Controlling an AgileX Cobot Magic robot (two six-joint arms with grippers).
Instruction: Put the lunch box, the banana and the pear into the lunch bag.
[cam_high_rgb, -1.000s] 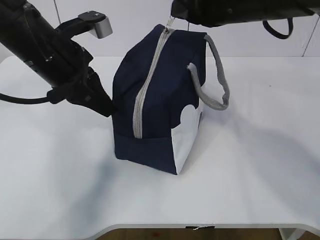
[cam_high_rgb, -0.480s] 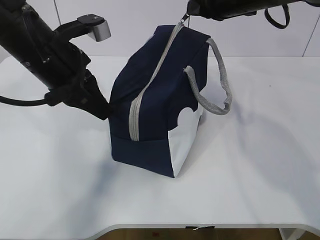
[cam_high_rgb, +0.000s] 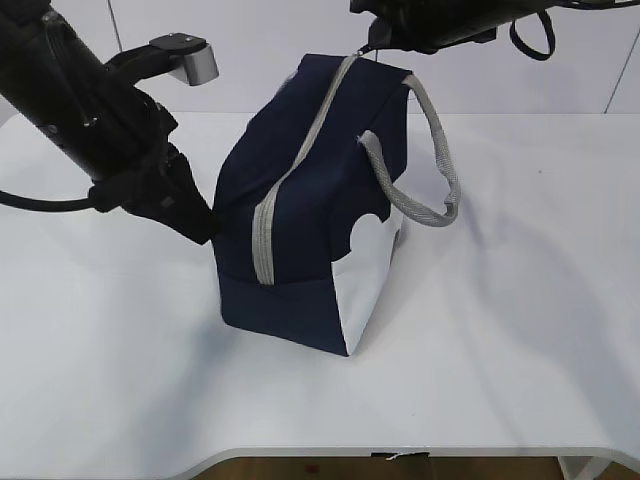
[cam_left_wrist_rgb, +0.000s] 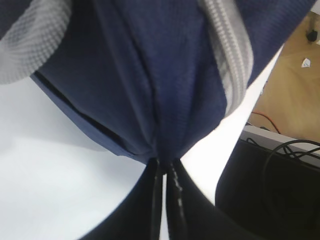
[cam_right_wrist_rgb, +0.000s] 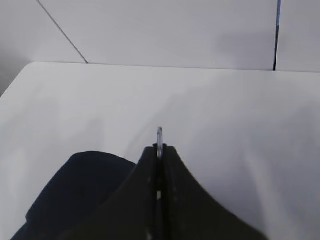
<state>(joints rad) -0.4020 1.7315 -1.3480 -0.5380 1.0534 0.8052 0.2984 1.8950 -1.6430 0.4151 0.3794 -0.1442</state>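
Note:
The navy lunch bag (cam_high_rgb: 300, 230) stands on the white table (cam_high_rgb: 520, 330), with its grey zipper (cam_high_rgb: 300, 160) running from the top down the near end. My left gripper (cam_high_rgb: 212, 225) is shut on a fold of the bag's fabric (cam_left_wrist_rgb: 165, 125) low on its left side; the left wrist view shows the left gripper (cam_left_wrist_rgb: 164, 162) pinching it. At the bag's top far end, my right gripper (cam_high_rgb: 368, 42) is shut on the metal ring pull (cam_right_wrist_rgb: 159, 135), which pokes out between the tips of the right gripper (cam_right_wrist_rgb: 159, 148). The lunch box, banana and pear are out of view.
Grey webbing handles (cam_high_rgb: 437, 150) hang off the bag's right side above its white side panel (cam_high_rgb: 370, 270). The table's front edge (cam_high_rgb: 400, 452) runs along the bottom. A black cable (cam_high_rgb: 40, 200) trails from the left arm.
The bag has slid slightly left and leaned with both grips. The right gripper carried the pull to the right, then back a little. Both grippers stayed shut.

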